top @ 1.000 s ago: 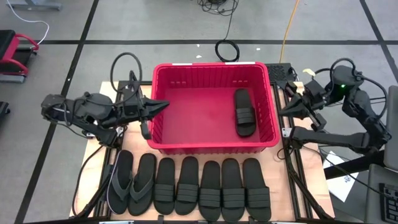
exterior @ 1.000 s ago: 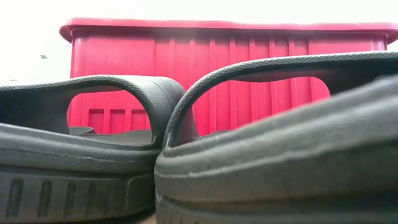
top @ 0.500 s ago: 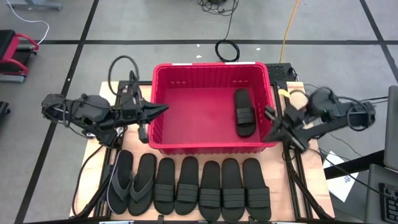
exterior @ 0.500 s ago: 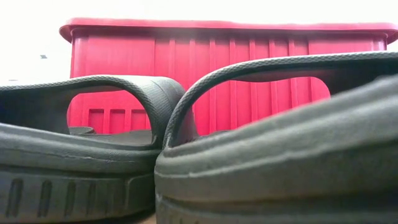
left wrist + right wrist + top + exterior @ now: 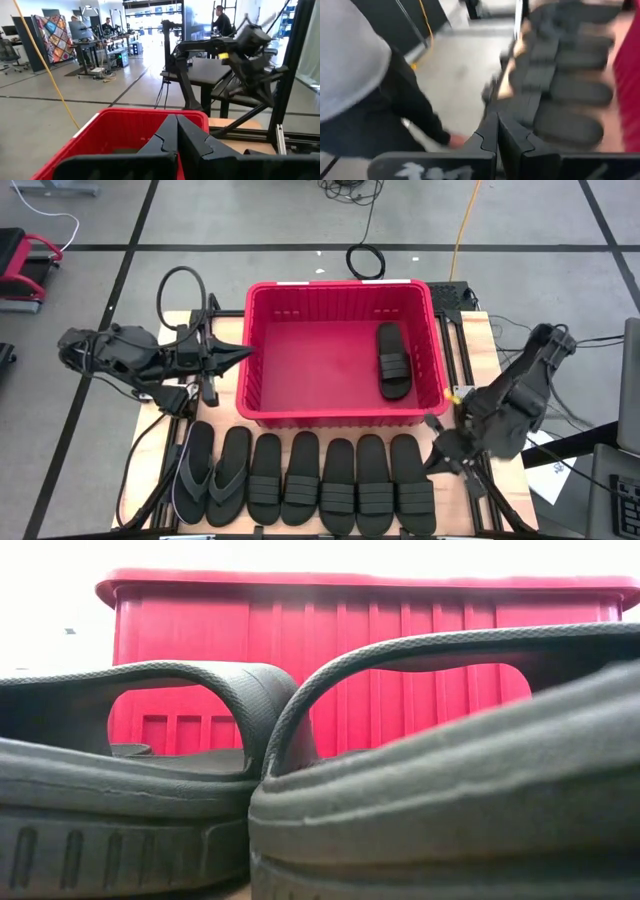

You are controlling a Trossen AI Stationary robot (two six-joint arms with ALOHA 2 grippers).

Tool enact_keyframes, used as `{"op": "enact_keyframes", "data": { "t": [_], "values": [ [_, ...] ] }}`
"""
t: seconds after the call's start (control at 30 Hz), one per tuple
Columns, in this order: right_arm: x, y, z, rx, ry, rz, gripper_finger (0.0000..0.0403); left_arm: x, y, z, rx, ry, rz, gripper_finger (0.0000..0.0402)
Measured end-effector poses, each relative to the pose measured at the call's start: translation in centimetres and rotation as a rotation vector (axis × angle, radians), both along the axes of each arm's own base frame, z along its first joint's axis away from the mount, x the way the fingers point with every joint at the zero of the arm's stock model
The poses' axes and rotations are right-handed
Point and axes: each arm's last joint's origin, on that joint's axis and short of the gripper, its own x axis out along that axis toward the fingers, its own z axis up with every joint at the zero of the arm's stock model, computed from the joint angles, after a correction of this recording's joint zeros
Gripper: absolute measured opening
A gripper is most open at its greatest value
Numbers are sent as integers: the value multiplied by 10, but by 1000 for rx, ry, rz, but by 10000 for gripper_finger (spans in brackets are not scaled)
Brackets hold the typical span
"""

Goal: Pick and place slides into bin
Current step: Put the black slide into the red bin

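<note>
Since the right pincer (image 5: 432, 423) hangs closed and empty just beside the rightmost sandal of the row, it should, I judge, part its fingers before descending and take that slide across its wide strap. The seven slides (image 5: 303, 478) lie side by side along the near edge of the surface (image 5: 492, 345): matte black rubber, flat soles, five with ribbed straps, two thong flip-flops at the left. Behind them stands the bin (image 5: 340, 414), red plastic with ribbed walls and a thick rim, one sandal (image 5: 393, 360) inside at its right. The left pincer (image 5: 240, 352), closed on nothing, waits beside the bin's left wall.
</note>
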Motion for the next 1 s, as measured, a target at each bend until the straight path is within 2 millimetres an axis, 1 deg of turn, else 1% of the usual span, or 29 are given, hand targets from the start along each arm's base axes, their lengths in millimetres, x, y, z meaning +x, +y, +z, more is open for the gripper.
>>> {"op": "enact_keyframes", "data": {
  "t": [0.07,0.17,0.33,0.43,0.57,0.67,0.8,0.9,1.0],
  "values": [
    [-1,5,-6,21,89,23,0,-1,0,1,-1,-4,-1,1],
    [-3,11,-13,54,214,102,0,-2,1,1,-3,-7,0,6],
    [-14,18,-32,-47,410,179,1,-2,1,1,-87,-24,2,11],
    [-19,20,-43,-107,479,196,15,-2,1,1,-156,-37,4,4],
    [-23,20,-65,-141,537,171,63,-1,0,1,-196,-42,6,3],
    [-23,20,-90,-150,585,132,112,1,0,0,-199,-39,7,10],
    [-23,19,-123,-131,599,110,175,3,-1,-1,-197,-34,7,14],
    [-20,19,-143,-84,590,84,210,2,-1,-1,-196,-34,7,9],
    [-17,17,-158,-29,579,54,234,2,-1,-1,-170,-29,6,2]
  ]
}}
